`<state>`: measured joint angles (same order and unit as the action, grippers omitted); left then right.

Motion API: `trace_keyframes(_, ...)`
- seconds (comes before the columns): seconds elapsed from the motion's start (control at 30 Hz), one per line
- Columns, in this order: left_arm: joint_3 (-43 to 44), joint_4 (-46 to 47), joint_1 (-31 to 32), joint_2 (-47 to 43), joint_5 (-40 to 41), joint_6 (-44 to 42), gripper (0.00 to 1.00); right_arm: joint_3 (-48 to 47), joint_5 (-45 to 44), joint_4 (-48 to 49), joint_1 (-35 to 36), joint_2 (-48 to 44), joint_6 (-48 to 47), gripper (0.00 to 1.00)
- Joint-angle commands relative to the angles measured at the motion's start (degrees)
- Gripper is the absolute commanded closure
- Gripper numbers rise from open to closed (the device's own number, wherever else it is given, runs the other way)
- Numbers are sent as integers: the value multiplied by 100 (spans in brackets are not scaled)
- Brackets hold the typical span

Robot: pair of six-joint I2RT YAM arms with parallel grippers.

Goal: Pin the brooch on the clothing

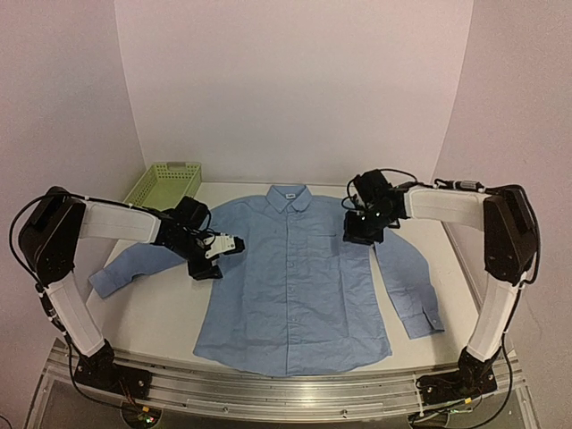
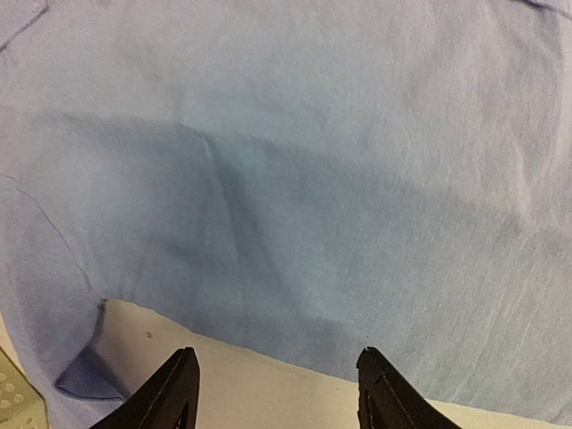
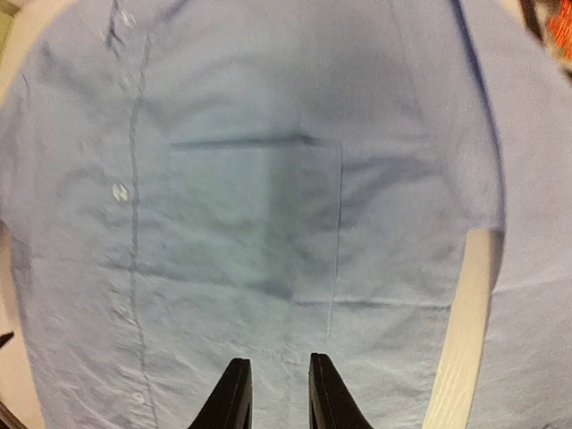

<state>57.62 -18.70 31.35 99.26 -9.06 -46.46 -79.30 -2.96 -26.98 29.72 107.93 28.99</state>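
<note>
The brooch point(image 3: 563, 34) is seen only as an orange-red spot, cut by the upper right edge of the right wrist view. It is held by neither arm. The right end effector point(image 3: 280, 368), narrowly apart and empty, hangs over the chest pocket point(image 3: 255, 223) of the clothing point(image 1: 295, 286). The left end effector point(image 2: 277, 357), wide apart, hangs over the side edge near the armpit. If the brooch is grasped carelessly, fabric may be pinched and dragged with it. The green basket point(image 1: 164, 183) stands right beside the sleeve on the tabletop point(image 1: 161, 313).
</note>
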Motion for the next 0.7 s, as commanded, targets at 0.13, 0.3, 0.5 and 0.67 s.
trace_keyframes(0.13, 804, -8, -75, -556, -634, 423, 33, -531, -320, -114, -1150, -691, -298, 76)
trace_keyframes(0.3, 801, 312, -78, -526, -709, 854, 30, -794, -497, -98, -1794, -363, -585, 73)
trace_keyframes(0.5, 732, 688, -76, -445, -688, 1302, 10, -1870, -590, -95, -2123, 666, -1527, 41)
trace_keyframes(0.67, 664, 941, -77, -427, -646, 1660, 0, -2712, -413, -85, -2181, 1564, -1953, 15)
